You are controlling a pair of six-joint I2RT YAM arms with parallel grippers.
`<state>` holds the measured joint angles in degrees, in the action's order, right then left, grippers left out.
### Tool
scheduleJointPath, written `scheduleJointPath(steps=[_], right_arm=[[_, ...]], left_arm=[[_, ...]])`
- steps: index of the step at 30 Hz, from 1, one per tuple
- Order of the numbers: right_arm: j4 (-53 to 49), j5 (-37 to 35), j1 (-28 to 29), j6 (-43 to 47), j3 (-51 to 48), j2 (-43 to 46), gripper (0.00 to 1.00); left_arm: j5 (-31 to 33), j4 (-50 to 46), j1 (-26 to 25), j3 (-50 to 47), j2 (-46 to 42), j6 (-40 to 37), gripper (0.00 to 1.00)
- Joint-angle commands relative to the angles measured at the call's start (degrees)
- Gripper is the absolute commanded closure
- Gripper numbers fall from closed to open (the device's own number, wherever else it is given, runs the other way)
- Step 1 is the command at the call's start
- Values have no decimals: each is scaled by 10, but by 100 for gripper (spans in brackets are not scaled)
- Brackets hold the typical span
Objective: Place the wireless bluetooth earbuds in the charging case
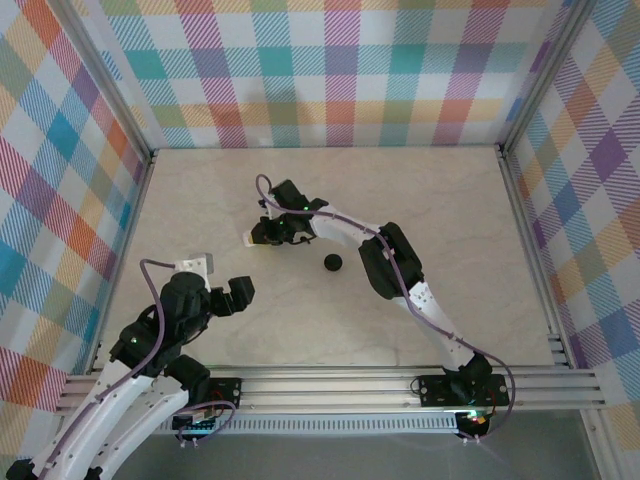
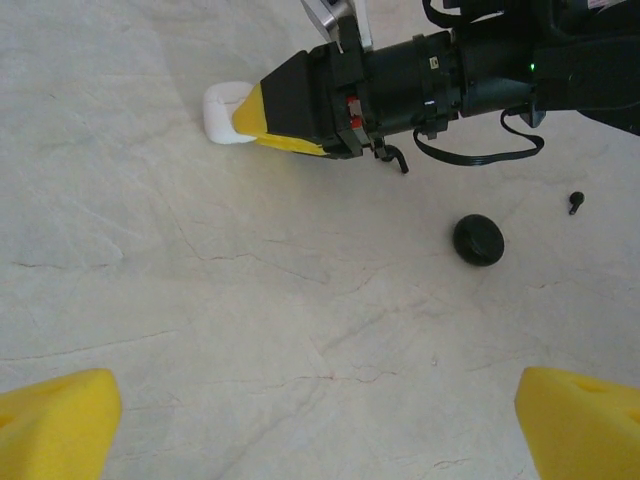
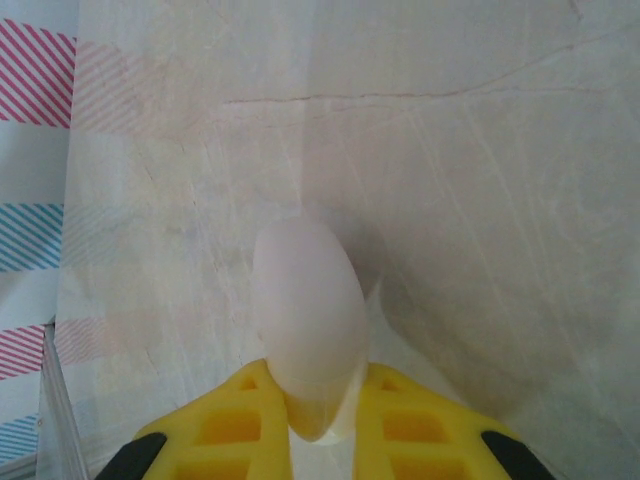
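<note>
1. In the top external view, a pale marbled stone-look tabletop (image 1: 200, 200) is lying inside a frame of aluminium rails (image 1: 330, 385), and colourful plaid walls (image 1: 330, 70) are standing round three sides. The white rounded plastic charging case (image 1: 247, 240) is showing as a small sliver left of centre, because the right gripper (image 1: 258, 237) is covering most of it. Its jaws are too small here to judge. A black round pebble-shaped case (image 1: 332, 262) is sitting alone just to the right. The left gripper (image 1: 238, 292) is hovering near the front left, holding nothing
2. The left wrist camera is looking across the bare marbled surface. The picture's lower corners are cutting off the left gripper's yellow fingertips (image 2: 55, 420), which are standing spread wide and touching nothing. Beyond them the right gripper (image 2: 250, 120) is pinching the white case (image 2: 220, 115) low at the surface, and a yellow pad is hiding the case's right side. The black round case (image 2: 478, 240) is lying apart to the right. A tiny black stemmed earbud (image 2: 575, 202) is lying further right, well apart from both cases and too small for detail
3. In the right wrist view, the tabletop is running up to the plaid wall (image 3: 35, 150) on the left. The bottom edge is cropping the yellow ribbed fingers (image 3: 215, 430), which are pressing on the near end of the white case (image 3: 305, 300). The case is looking blurred, so I cannot tell whether its lid is up or down
</note>
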<state>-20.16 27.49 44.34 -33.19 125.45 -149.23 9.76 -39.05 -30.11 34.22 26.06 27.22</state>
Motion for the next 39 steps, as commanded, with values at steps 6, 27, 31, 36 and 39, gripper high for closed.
scheduleJointPath(steps=[6, 27, 31, 36, 39], right_arm=[[-80, -45, 5, -15, 16, 24, 61], [-103, -44, -88, 67, -297, 349, 44], [-21, 41, -162, 47, -433, 369, 45], [-52, -6, -169, 145, -478, 392, 46], [-101, -54, -157, 219, -470, 402, 44]], left_arm=[[-44, 1, 6, 0, 0, -2, 0], [-129, 27, 6, 78, 189, -26, 0], [-213, 79, 6, 82, 212, -54, 0], [-248, 117, 6, 65, 253, -69, 4], [-249, 128, 6, 74, 319, -66, 12]])
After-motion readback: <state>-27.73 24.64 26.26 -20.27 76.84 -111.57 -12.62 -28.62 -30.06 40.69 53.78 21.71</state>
